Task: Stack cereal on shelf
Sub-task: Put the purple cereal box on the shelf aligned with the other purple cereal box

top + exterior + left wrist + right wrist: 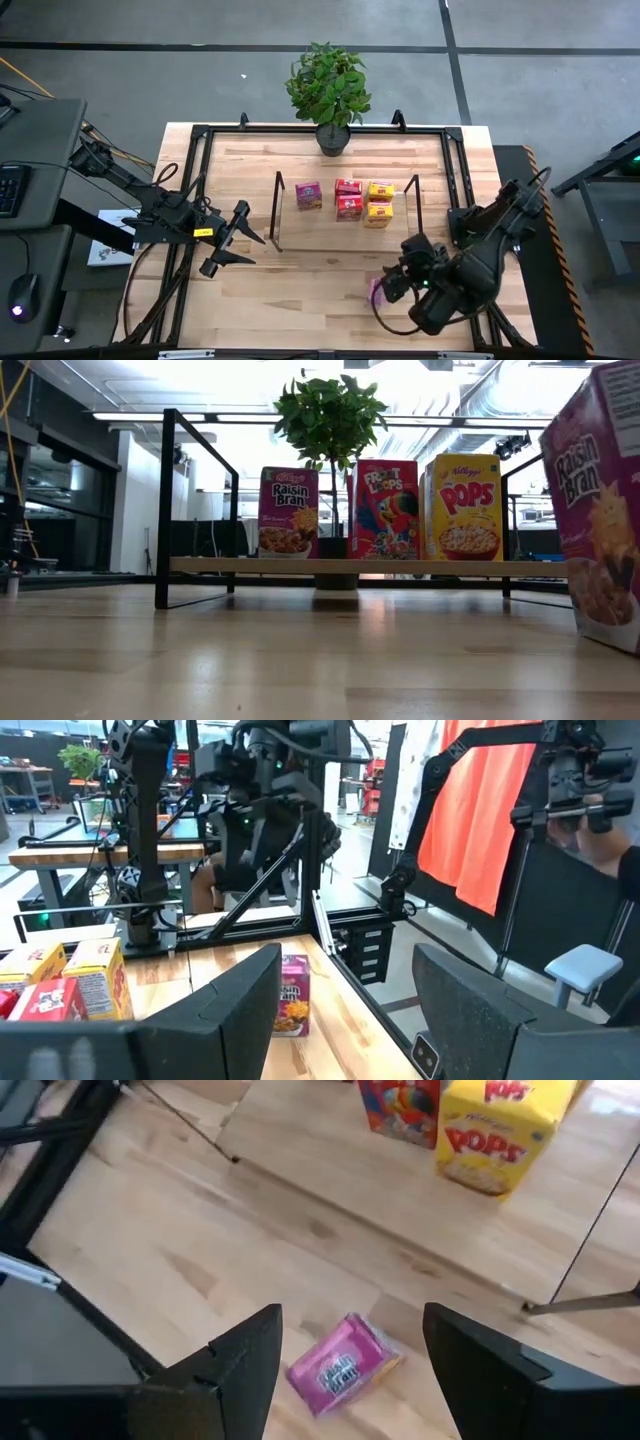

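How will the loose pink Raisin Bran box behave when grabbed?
The pink Raisin Bran box looks like thin cardboard: probably light, crushable. It stands upright on a small base, so a nudge from the open right tool may tip it.

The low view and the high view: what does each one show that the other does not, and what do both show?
Only the low view shows the printed fronts: Raisin Bran on the pink cereal box on the shelf, Froot Loops on the red box, Pops on the yellow box.

Only the high view shows both open grippers, the left gripper and the right gripper above the loose pink box, and a second row of boxes.

Both show the low light-wood shelf with black end frames, the boxes on it and the green potted plant.
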{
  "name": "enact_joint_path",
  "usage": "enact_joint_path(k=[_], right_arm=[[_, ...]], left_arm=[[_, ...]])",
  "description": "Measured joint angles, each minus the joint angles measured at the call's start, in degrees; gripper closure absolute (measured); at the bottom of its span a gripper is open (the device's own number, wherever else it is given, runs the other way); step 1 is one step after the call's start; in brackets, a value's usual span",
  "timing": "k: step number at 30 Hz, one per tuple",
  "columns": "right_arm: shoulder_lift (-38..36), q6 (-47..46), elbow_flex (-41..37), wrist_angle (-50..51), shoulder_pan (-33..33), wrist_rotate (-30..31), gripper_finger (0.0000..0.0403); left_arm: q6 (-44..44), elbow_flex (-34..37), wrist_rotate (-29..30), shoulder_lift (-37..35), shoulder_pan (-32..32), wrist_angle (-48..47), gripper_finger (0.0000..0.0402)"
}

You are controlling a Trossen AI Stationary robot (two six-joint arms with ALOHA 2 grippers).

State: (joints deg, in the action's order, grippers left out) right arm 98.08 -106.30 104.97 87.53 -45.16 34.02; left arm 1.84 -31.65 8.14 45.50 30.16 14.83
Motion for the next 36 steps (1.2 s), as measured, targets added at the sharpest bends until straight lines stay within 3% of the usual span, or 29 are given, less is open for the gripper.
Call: enact_joint_path(k=[8, 13, 18, 21, 27, 36], right_arm=[[-0.1, 1.2, 0.0, -1.2, 2.4, 2.7, 0.0167], [0.0, 8.2, 0.0, -3.6, 4.5, -3.6, 0.0167], [0.2, 9.4, 0.0, -10.3, 4.6, -5.9, 0.0167], [0.6, 5.2, 0.0, -12.7, 4.2, -10.2, 0.0167], [6.2, -10.6, 0.0, -8.0, 2.6, -21.8, 0.0167], [11.9, -19.6, 0.0, -8.1, 1.5, -23.0, 0.0167]], left_arm=[[-0.2, 0.0, 0.0, 0.0, 0.0, 0.0, 0.0183], [-0.2, 0.0, 0.0, 0.0, 0.0, 0.0, 0.0183], [-0.2, 0.0, 0.0, 0.0, 0.0, 0.0, 0.0183], [-0.2, 0.0, 0.0, 0.0, 0.0, 0.0, 0.0183], [-0.2, 0.0, 0.0, 0.0, 0.0, 0.0, 0.0183], [-1.9, 0.0, 0.0, 0.0, 0.0, 0.3, 0.0183]])
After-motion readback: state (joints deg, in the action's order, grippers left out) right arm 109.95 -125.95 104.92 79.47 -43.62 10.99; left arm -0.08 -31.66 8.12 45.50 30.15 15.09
